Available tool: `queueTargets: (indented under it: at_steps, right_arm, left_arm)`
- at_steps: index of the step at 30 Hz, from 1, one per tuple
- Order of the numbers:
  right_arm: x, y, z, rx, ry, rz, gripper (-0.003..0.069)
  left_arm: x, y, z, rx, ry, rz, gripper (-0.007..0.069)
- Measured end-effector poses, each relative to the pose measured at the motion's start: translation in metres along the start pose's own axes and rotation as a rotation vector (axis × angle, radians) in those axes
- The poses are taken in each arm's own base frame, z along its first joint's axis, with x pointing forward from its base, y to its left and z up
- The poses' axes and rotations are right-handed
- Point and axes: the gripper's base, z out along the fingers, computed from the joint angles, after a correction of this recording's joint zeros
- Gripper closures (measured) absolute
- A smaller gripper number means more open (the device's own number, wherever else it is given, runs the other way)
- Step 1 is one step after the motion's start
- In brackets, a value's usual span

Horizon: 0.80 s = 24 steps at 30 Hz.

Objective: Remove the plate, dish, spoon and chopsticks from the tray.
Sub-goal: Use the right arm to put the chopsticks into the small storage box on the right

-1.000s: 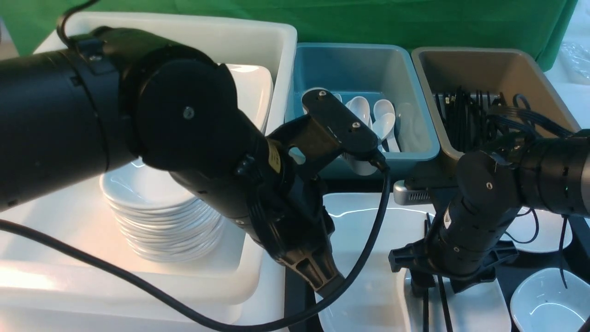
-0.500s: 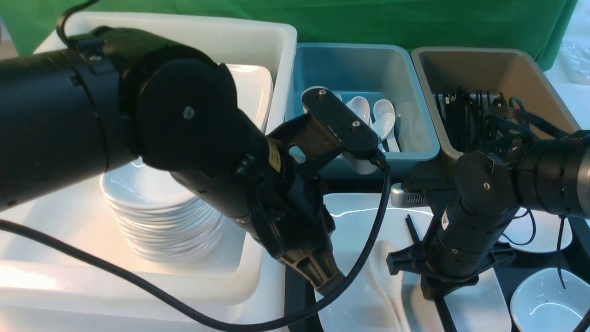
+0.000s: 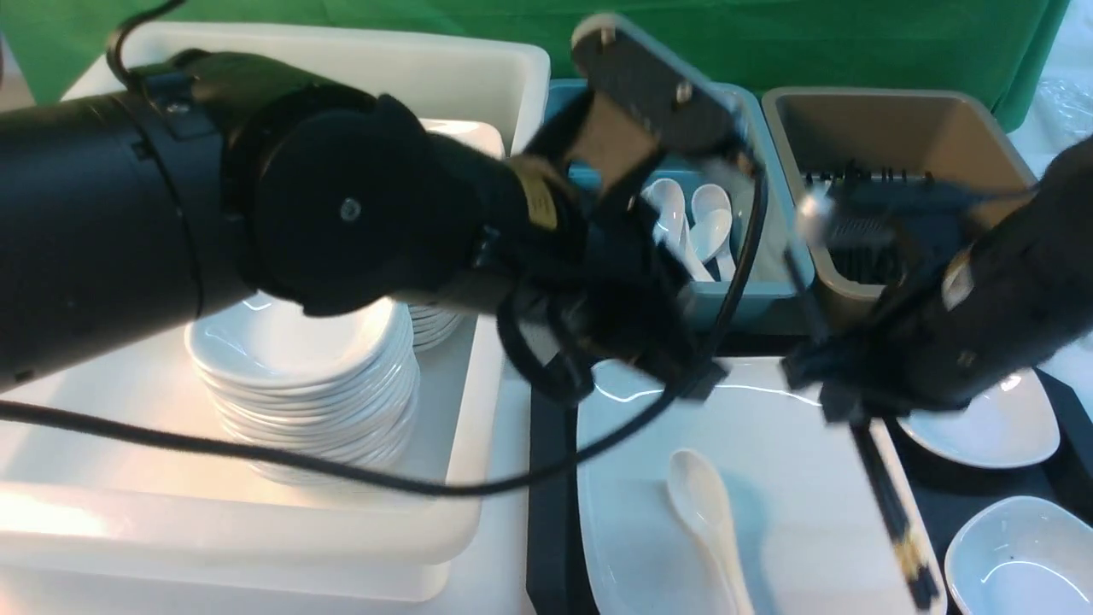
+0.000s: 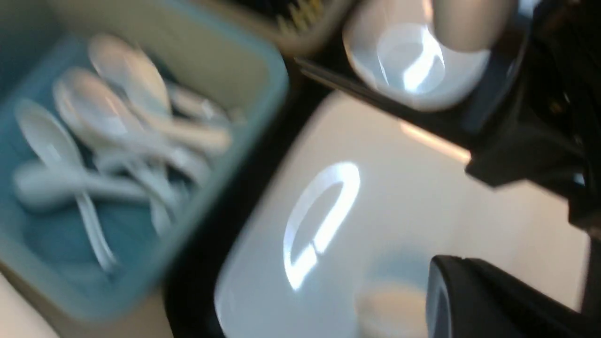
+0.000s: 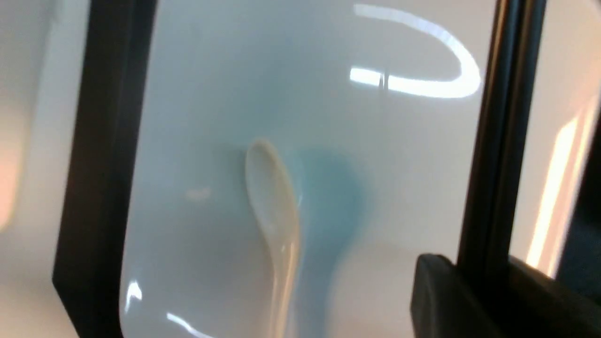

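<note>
1. The right gripper (image 3: 841, 410) is clamped on the pair of black chopsticks (image 5: 502, 141), held side by side above the large white plate (image 3: 820, 512).
2. The left gripper (image 3: 704, 380), its jaws together, hangs over the plate's far left part.
3. The white soup spoon (image 3: 700, 495) lies on the plate.
4. The plate sits on the black tray (image 3: 551, 512).
5. Two small white dishes, one far (image 3: 982, 427), one near (image 3: 1025, 555), are to the plate's right.

Plate (image 3: 632, 512): glossy white, flat
Spoon (image 3: 721, 540): white, resting on plate
Chopsticks (image 3: 885, 491): paired, held aslant above plate
Dishes (image 3: 1025, 555): white, beside plate
Tray (image 3: 548, 512): black, beneath plate
</note>
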Motion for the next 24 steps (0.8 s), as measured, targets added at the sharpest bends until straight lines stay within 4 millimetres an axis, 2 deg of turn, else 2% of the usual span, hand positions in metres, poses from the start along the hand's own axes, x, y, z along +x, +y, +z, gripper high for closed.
queueTargets:
  at_steps: [1, 5, 8, 9, 10, 14, 16, 17, 18, 24]
  right_arm:
    - [-0.005, -0.004, -0.004, 0.001, -0.022, 0.008, 0.0522]
    - [-0.05, -0.041, -0.027, 0.035, -0.194, 0.089, 0.0522]
    - [-0.074, -0.061, -0.032, 0.06, -0.268, 0.129, 0.0522]
    - [-0.093, -0.076, -0.031, 0.084, -0.314, 0.155, 0.0522]
    - [-0.1, -0.081, -0.03, 0.089, -0.332, 0.164, 0.0522]
    - [-0.141, -0.109, -0.01, 0.116, -0.427, 0.209, 0.0522]
    - [-0.154, -0.119, 0.005, 0.124, -0.447, 0.221, 0.0522]
    - [-0.156, -0.12, 0.005, 0.124, -0.459, 0.221, 0.0522]
    - [-0.167, -0.128, 0.02, 0.129, -0.478, 0.228, 0.0522]
    - [-0.182, -0.141, 0.065, 0.131, -0.476, 0.241, 0.0522]
  left_arm:
    - [-0.003, 0.001, 0.0, -0.012, -0.034, 0.0, 0.0622]
    - [-0.021, 0.008, -0.003, -0.082, -0.237, -0.01, 0.0622]
    - [-0.029, 0.01, -0.005, -0.114, -0.331, -0.021, 0.0622]
    - [-0.033, 0.012, -0.007, -0.128, -0.372, -0.027, 0.0622]
    - [-0.034, 0.012, -0.008, -0.133, -0.388, -0.026, 0.0622]
    - [-0.038, 0.014, -0.01, -0.149, -0.438, -0.033, 0.0622]
    - [-0.037, 0.013, -0.009, -0.146, -0.428, -0.033, 0.0622]
    - [-0.037, 0.013, -0.009, -0.145, -0.426, -0.033, 0.0622]
    - [-0.035, 0.013, -0.008, -0.137, -0.404, -0.034, 0.0622]
    - [-0.029, 0.01, -0.005, -0.108, -0.321, -0.034, 0.0622]
